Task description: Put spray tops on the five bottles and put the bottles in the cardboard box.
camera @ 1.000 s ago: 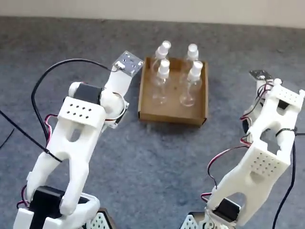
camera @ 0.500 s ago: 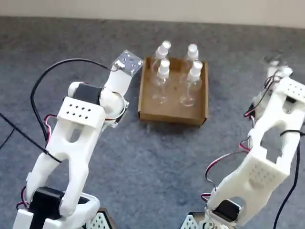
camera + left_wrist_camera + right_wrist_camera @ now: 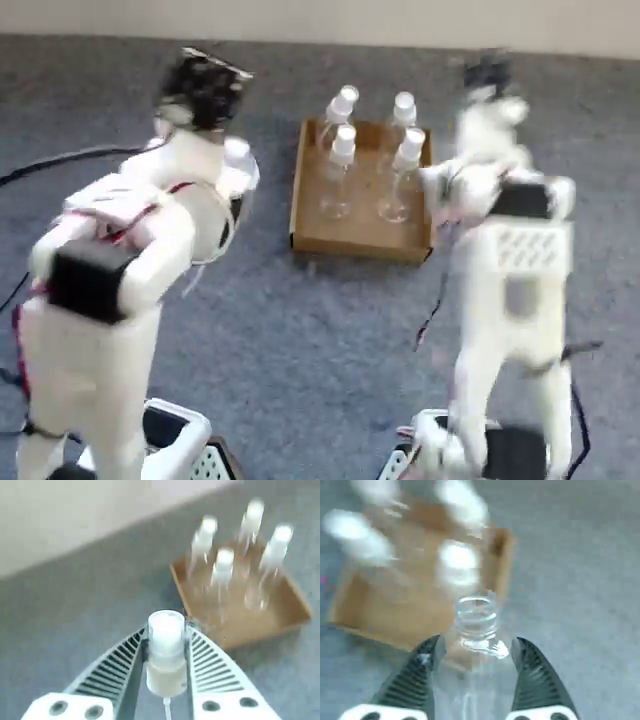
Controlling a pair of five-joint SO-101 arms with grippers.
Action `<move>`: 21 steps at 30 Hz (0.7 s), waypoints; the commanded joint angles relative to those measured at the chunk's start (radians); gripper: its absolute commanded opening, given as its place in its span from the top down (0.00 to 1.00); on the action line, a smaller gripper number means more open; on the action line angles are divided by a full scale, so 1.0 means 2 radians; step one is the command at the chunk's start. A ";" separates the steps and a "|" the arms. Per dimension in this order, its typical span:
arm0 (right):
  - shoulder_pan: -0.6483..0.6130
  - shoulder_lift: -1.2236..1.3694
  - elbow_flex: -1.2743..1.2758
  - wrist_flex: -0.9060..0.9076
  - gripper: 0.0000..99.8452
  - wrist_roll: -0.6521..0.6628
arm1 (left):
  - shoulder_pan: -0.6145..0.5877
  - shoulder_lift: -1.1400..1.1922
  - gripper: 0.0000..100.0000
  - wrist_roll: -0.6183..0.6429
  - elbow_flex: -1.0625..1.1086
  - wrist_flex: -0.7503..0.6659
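Left gripper [image 3: 166, 634]: ribbed fingers [image 3: 125, 655] clamped on both sides of a white spray top [image 3: 166, 652], cap end up, thin dip tube [image 3: 165, 714] hanging down between them. Held above grey carpet [image 3: 75, 605], near the cardboard box [image 3: 270, 625] but apart from it.

Right gripper [image 3: 474, 652]: fingers [image 3: 530, 675] closed against a clear uncapped bottle [image 3: 477, 620], threaded neck upright and bare, seen against the box's edge.

High view: box [image 3: 360, 245] on the carpet, between two raised arms. Inside it: four capped bottles [image 3: 341, 150], upright, two by two, each with a white spray top on.
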 commanded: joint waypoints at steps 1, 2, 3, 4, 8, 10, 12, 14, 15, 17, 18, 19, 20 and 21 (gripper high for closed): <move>-0.089 -0.135 0.172 -0.095 1.00 -0.039 | 0.010 -0.028 1.00 0.031 -0.052 -0.053; -0.107 -0.159 0.208 -0.111 1.00 -0.048 | 0.012 -0.030 1.00 0.039 -0.056 -0.068; -0.125 -0.180 0.234 -0.128 1.00 -0.055 | 0.013 -0.030 1.00 0.051 -0.059 -0.084; -0.143 -0.198 0.256 -0.145 1.00 -0.063 | 0.019 -0.030 1.00 0.065 -0.059 -0.104; -0.195 -0.242 0.324 -0.223 1.00 -0.091 | 0.056 -0.030 1.00 0.095 -0.046 -0.183; -0.209 -0.260 0.354 -0.261 1.00 -0.104 | 0.080 -0.030 1.00 0.097 -0.038 -0.210; -0.212 -0.284 0.388 -0.292 1.00 -0.121 | 0.102 -0.030 1.00 0.097 -0.027 -0.229; -0.212 -0.310 0.420 -0.320 1.00 -0.129 | 0.120 -0.030 1.00 0.097 -0.013 -0.249; -0.212 -0.324 0.435 -0.332 1.00 -0.128 | 0.129 -0.030 1.00 0.097 -0.005 -0.259; -0.212 -0.352 0.463 -0.356 1.00 -0.127 | 0.142 -0.030 1.00 0.097 0.013 -0.286; -0.212 -0.366 0.477 -0.363 1.00 -0.127 | 0.146 -0.030 1.00 0.097 0.023 -0.299; -0.212 -0.379 0.489 -0.367 1.00 -0.127 | 0.151 -0.030 1.00 0.097 0.033 -0.309; -0.212 -0.392 0.499 -0.368 1.00 -0.127 | 0.155 -0.030 1.00 0.098 0.042 -0.319; -0.212 -0.402 0.507 -0.368 1.00 -0.127 | 0.161 -0.030 1.00 0.098 0.049 -0.329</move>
